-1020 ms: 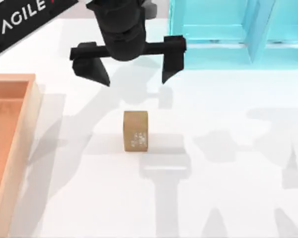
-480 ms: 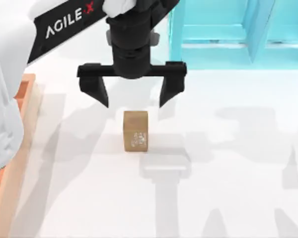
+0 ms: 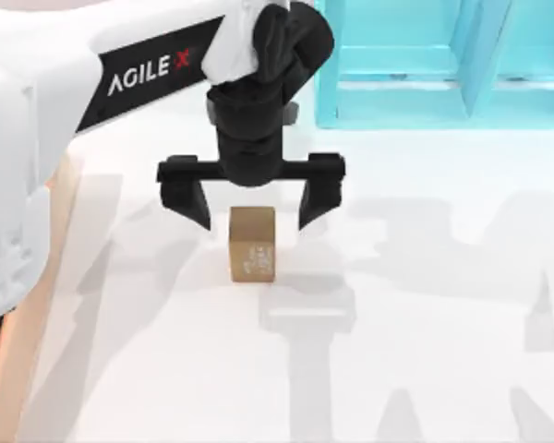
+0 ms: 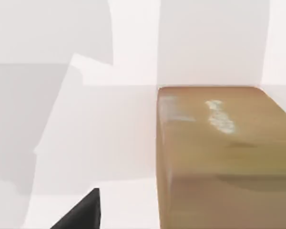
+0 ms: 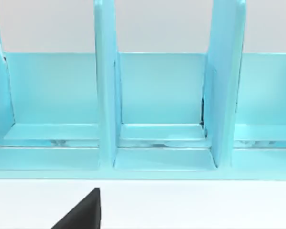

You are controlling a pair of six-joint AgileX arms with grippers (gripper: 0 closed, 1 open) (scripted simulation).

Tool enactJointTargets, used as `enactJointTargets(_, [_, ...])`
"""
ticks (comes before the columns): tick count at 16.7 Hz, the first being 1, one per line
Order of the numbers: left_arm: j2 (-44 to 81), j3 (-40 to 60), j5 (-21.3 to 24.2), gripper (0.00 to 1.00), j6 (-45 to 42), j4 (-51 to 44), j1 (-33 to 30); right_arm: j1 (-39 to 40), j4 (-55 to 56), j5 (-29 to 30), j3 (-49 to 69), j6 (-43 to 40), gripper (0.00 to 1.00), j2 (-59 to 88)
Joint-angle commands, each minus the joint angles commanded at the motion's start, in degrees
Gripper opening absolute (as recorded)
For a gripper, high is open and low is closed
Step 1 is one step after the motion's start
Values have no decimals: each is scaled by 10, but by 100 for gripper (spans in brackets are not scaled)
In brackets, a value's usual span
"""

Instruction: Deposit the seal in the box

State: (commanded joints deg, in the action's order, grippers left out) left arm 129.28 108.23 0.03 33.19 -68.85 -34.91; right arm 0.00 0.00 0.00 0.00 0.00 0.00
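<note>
Since the seal (image 3: 252,244) stands upright on the white counter (image 3: 425,351), just below and between the spread fingers (image 3: 189,198) of the left gripper (image 3: 251,205), a straight descent is called for, with both fingers kept clear until the block is squarely bracketed, then closed evenly. The box (image 3: 18,351) is partly hidden beneath the arm.

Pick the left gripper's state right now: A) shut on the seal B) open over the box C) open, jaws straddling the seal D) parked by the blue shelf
C: the left gripper hangs open, one of its jaws on each side of the seal, which stands on the table.
</note>
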Motion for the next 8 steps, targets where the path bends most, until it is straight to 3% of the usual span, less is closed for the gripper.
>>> enactJointTargets(4, [11, -72, 0, 100, 0, 81, -1, 0, 0, 0, 0, 0, 100, 0])
enactJointTargets(8, [12, -77, 0, 100, 0, 86, -1, 0, 0, 0, 0, 0, 100, 0])
